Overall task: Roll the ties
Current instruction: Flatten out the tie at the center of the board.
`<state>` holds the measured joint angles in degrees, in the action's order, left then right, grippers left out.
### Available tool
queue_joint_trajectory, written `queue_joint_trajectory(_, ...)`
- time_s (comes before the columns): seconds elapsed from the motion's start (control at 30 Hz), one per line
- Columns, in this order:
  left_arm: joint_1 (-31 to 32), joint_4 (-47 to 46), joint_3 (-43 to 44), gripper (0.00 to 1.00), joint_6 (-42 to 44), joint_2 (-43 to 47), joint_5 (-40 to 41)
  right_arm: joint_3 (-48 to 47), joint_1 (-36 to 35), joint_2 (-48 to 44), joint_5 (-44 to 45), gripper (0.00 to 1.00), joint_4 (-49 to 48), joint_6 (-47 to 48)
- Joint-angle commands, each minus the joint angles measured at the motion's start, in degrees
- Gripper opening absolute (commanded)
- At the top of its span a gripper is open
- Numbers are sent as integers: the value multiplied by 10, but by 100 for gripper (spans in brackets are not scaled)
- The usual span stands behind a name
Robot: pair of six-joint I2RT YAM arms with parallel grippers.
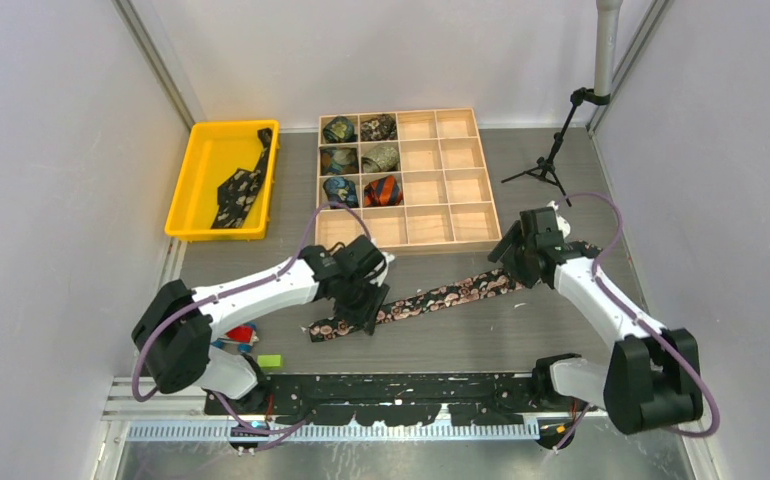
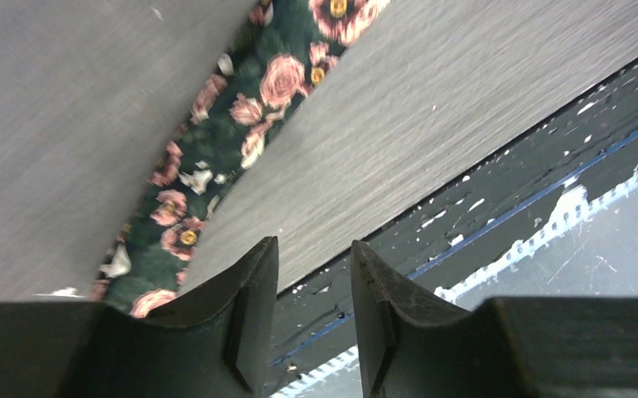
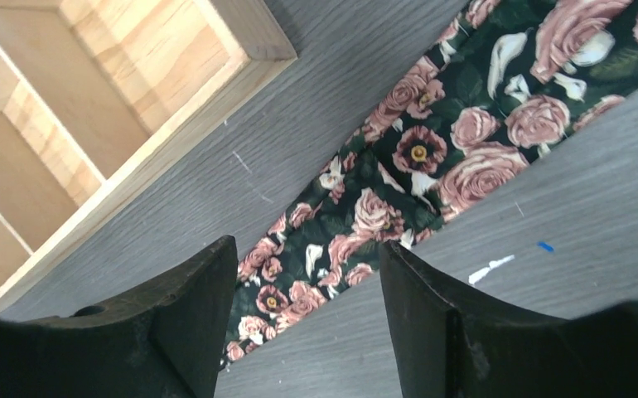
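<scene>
The dark floral tie (image 1: 441, 297) lies flat and unrolled across the table, slanting from near left to far right. My left gripper (image 1: 369, 318) is open and empty over its near left end; in the left wrist view (image 2: 314, 249) the tie (image 2: 258, 91) lies just left of the jaws. My right gripper (image 1: 514, 262) is open over the tie's far right part; in the right wrist view (image 3: 307, 257) the tie (image 3: 465, 124) passes below and between the jaws, untouched. The black dotted tie (image 1: 236, 190) lies unrolled in the yellow bin (image 1: 193, 180).
A wooden compartment box (image 1: 448, 187) stands at the back centre, with several rolled ties (image 1: 361, 160) in its left cells; its corner shows in the right wrist view (image 3: 133, 108). A small black tripod (image 1: 551, 160) stands at the back right. A black rail (image 1: 401, 385) runs along the front edge.
</scene>
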<state>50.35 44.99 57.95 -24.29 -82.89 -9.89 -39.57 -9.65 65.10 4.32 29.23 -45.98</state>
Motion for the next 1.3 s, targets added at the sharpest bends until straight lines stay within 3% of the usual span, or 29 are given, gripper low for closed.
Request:
queue_joint_trajectory(0.0,14,-72,-72,37,-68,39,-12,-40,6,54,-12,66,-55,27)
queue_joint_trajectory(0.37,14,-136,-135,31,-106,59,67,-46,102,156,-112,56,-90,46)
queue_joint_trajectory(0.77,14,-217,-167,29,-105,10,94,-59,150,256,-118,52,-99,40)
queue_joint_trajectory(1.13,13,-269,-108,27,-52,-87,106,-63,214,253,-77,51,-72,73)
queue_joint_trajectory(1.27,14,-229,-50,26,-39,-95,102,-65,214,210,-45,52,-51,73)
